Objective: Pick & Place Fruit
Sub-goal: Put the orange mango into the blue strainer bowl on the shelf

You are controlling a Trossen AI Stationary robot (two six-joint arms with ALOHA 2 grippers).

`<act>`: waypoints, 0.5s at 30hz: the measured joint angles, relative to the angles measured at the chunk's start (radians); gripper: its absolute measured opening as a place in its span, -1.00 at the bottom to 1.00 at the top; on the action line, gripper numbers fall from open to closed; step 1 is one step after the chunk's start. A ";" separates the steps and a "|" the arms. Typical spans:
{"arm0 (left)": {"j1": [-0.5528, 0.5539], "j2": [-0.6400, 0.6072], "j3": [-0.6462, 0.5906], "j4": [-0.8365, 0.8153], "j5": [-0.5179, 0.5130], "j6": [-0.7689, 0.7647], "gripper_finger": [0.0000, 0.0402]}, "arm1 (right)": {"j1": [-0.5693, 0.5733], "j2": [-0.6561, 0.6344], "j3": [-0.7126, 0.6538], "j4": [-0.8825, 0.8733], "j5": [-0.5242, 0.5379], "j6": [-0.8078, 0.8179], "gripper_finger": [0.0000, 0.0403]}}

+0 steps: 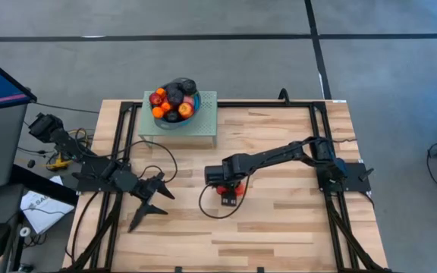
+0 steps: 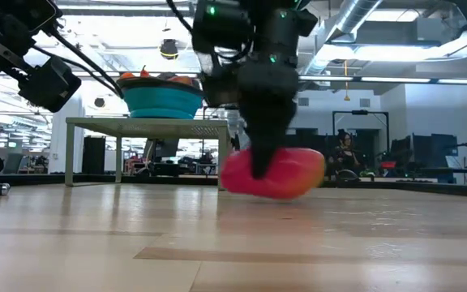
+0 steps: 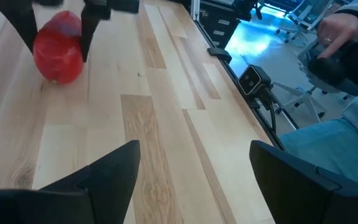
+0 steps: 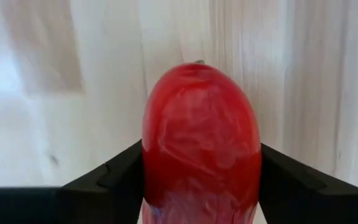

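A long red-orange toy fruit (image 1: pixel 228 196) (image 2: pixel 278 174) sits at the table's middle, with my right gripper (image 1: pixel 228 189) (image 4: pixel 201 180) shut on it from above. The left wrist view shows the same fruit (image 3: pixel 58 46) between two dark fingers. The other fruits (image 1: pixel 173 98), red, orange and dark ones, are piled in the round blue bowl (image 1: pixel 193 114) (image 2: pixel 162 101). The bowl stands on a small green stand (image 1: pixel 203 125) at the far edge. My left gripper (image 1: pixel 152 199) (image 3: pixel 191 174) is open, hovering near the table's left side, and touches nothing. My right gripper pinches the long red-orange fruit between its two fingers (image 4: pixel 114 177), one on each long side (image 4: pixel 157 162). The fingers come from above, pointing down, and lie across the fruit. The fruit lies level, its underside (image 2: pixel 274 196) at the tabletop; whether it rests there or hangs just clear I cannot tell.
Black frame rails (image 1: pixel 124 144) run along the table's left and right sides, and a cable (image 1: pixel 203 205) loops beside the held fruit. A person's hand (image 3: pixel 334 37) and blue sleeve (image 3: pixel 347 137) show beyond the table's edge. Bare wood lies between the grippers and toward the near edge.
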State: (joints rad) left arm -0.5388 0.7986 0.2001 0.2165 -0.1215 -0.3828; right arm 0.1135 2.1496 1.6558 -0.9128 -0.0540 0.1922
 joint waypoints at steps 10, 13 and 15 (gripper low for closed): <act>0.001 0.000 0.000 0.017 -0.005 0.000 0.48 | -0.093 -0.173 0.009 0.349 -0.024 0.082 0.19; 0.001 0.000 0.000 0.057 -0.024 0.010 0.48 | -0.156 -0.219 0.043 0.522 -0.017 0.092 0.21; 0.001 0.000 0.000 0.088 -0.056 0.032 0.48 | -0.206 -0.227 0.081 0.612 -0.016 0.093 0.21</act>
State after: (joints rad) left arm -0.5381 0.7986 0.2001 0.3044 -0.1773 -0.3512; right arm -0.0926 1.9226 1.7367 -0.3011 -0.0700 0.2850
